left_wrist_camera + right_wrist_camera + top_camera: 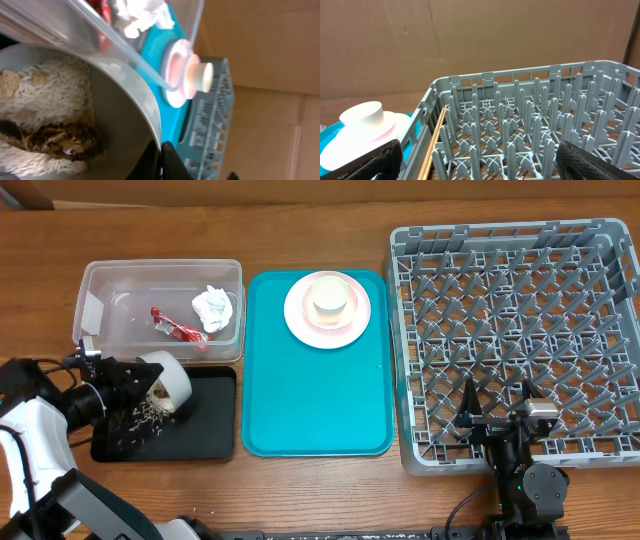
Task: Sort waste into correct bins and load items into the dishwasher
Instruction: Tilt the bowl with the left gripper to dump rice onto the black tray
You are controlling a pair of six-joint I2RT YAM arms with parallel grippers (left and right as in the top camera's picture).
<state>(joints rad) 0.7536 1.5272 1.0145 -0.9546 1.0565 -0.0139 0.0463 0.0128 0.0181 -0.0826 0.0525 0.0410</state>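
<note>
- Your left hand (pixel 161 159) is clamped on the rim of a whitish bowl (pixel 172 380). One finger is inside the rim and one outside.
- The bowl is tipped steeply on edge over the left end of the black tray (pixel 205 425). Its opening is turned back toward your arm and downward, and its rounded back faces the teal tray (pixel 315 400).
- White rice and brown scraps (pixel 50 90) sit in the low side of the bowl, and loose grains (pixel 150 412) lie on the black tray right under it. I judge the emptying only just begun, so more tilt over that same spot should clear it.
- Your right hand (pixel 497 402) hangs over the near edge of the grey dish rack (pixel 520 310) with its fingers apart, holding nothing.
- The rack lies well to the bowl's right, across the teal tray, so your right arm is much the nearer to it.
- Just behind the black tray on the tabletop, the clear tub (pixel 100 280) holds the crumpled napkin (pixel 213 306) and the red wrapper (pixel 175 328).
- At the far end of the teal tray sits the pink plate (pixel 295 310), with a cream cup (pixel 328 295) on it.
</note>
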